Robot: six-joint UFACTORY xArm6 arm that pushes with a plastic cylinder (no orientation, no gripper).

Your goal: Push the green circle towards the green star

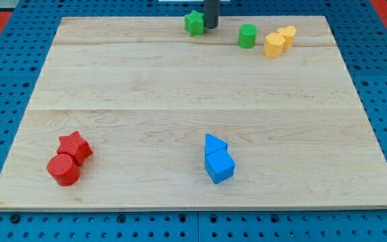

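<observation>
A pale wooden board [180, 87] lies on a blue perforated surface [5, 225]. Near the view's bottom sit a red cylinder [63, 170] touching a red star [74, 146], and a blue cube [220, 166] touching a blue triangle [213, 144]. At the top, the green circle [248, 35] stands apart from the green star [193, 23]; two yellow blocks [279, 41] lie just to its right. My tip [210, 27], holding nothing, touches the star's right side.

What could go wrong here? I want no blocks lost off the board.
1. My tip sits right beside the green star, between it and the green circle; moving now could knock the star off the near top edge.
2. Circling behind the circle could bump the yellow blocks beside it.
</observation>
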